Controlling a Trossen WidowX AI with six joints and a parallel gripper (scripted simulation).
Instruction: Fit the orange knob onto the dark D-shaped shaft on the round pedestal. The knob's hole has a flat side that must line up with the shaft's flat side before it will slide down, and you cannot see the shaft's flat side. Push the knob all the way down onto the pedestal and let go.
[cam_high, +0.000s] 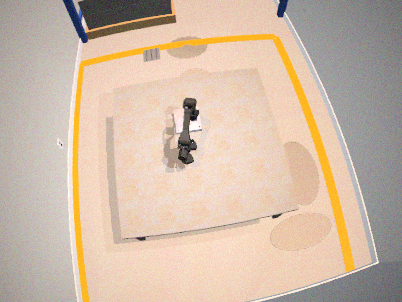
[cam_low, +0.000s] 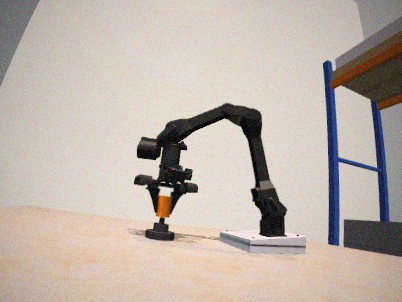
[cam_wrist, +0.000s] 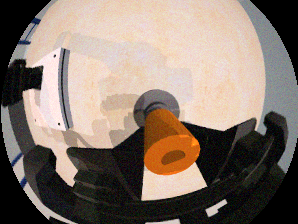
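The orange knob (cam_low: 164, 206) (cam_wrist: 170, 142) is upright between the fingers of my gripper (cam_low: 164, 212) (cam_wrist: 162, 129), which is shut on it. The round dark pedestal (cam_low: 160, 234) (cam_wrist: 173, 99) stands directly below. In the exterior view a short piece of the dark shaft (cam_low: 162, 220) shows between the knob's lower edge and the pedestal's raised middle. The knob is over the shaft and not down on the pedestal. Whether the shaft's tip is inside the hole cannot be told. The wrist view shows the knob's top; the knob hides the shaft there. The shaft's flat side is hidden.
The arm's white base plate (cam_high: 195, 125) (cam_low: 277, 244) (cam_wrist: 52, 92) is on the same table top (cam_high: 225, 185), to the right of the pedestal in the exterior view. A blue and orange shelf rack (cam_low: 332, 165) stands beyond it.
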